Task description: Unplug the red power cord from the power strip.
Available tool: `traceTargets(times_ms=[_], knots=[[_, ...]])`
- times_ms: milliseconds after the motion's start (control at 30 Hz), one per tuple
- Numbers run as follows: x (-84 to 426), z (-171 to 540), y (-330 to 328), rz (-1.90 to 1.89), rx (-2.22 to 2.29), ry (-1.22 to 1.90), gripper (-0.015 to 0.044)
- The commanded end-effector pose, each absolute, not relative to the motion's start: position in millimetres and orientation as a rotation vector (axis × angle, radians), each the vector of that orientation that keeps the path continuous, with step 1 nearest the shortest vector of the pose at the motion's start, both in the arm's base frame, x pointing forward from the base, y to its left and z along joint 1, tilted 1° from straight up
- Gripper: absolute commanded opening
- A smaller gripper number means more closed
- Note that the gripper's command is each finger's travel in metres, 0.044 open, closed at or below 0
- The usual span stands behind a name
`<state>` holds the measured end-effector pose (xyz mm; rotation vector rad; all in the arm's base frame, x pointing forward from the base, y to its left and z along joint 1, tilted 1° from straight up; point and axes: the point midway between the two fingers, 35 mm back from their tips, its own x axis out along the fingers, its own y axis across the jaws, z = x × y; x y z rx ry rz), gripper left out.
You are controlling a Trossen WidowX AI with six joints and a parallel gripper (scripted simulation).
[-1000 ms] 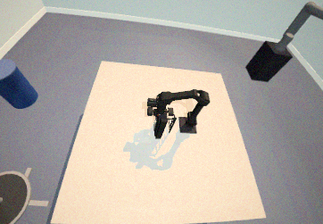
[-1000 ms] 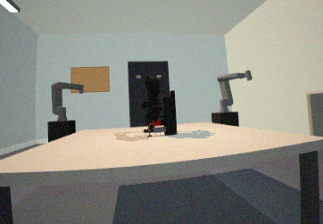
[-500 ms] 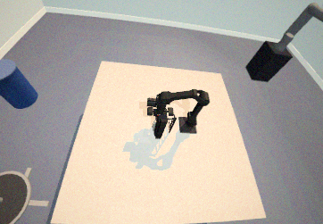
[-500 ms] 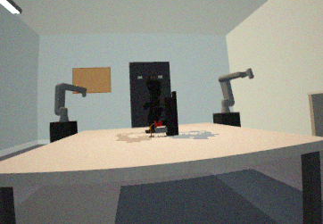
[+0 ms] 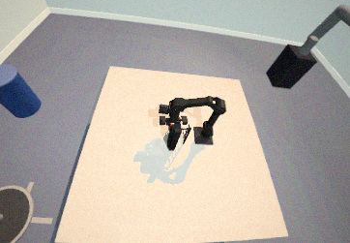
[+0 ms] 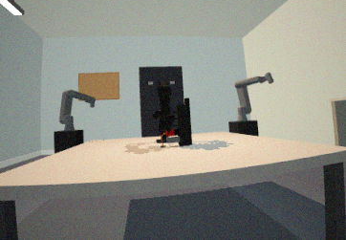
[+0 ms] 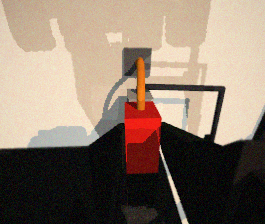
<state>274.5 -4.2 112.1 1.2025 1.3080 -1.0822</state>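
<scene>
At centre of the wrist view, the red plug [image 7: 142, 137] stands upright between my dark fingers, which fill the lower part of the frame on both sides of it. My jaws are clenched on this plug, one at each flank. From the plug's upper face an orange cord [image 7: 140, 82] rises toward the top of the frame and ends at a small grey square block [image 7: 137, 60] lying on the pale table top [image 7: 33, 90]. A thin black rectangular frame [image 7: 213, 107] lies to the right of the plug, and a pale line runs down to the lower right past it. Whether the plug's prongs are seated in the strip or lifted out of it I cannot tell from this view.

Seen from the top view, my gripper [image 5: 173, 123] hangs at mid-frame over the cream table [image 5: 121, 180], with a speck of red showing at its tip; my arm [image 5: 195, 104] arcs rightward to its base [image 5: 203, 136]. A blue cylinder [image 5: 16, 90] stands on the floor at the left edge, and a grey arm on a black pedestal [image 5: 292, 64] occupies the upper right.

Seen from the exterior view, the red plug [image 6: 168, 134] sits low on the table, just left of a tall black upright block [image 6: 184, 122].
</scene>
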Motion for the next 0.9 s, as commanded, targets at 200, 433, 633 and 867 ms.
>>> traceTargets(times_ms=[200, 433, 633, 867], knots=[[276, 115, -45, -1.139, 1.172, 1.234, 0.0], [275, 116, -56, -1.14, 1.172, 1.233, 0.0], [273, 113, -37, -1.141, 1.174, 1.234, 0.0157], [273, 113, -37, -1.141, 1.174, 1.234, 0.0341]])
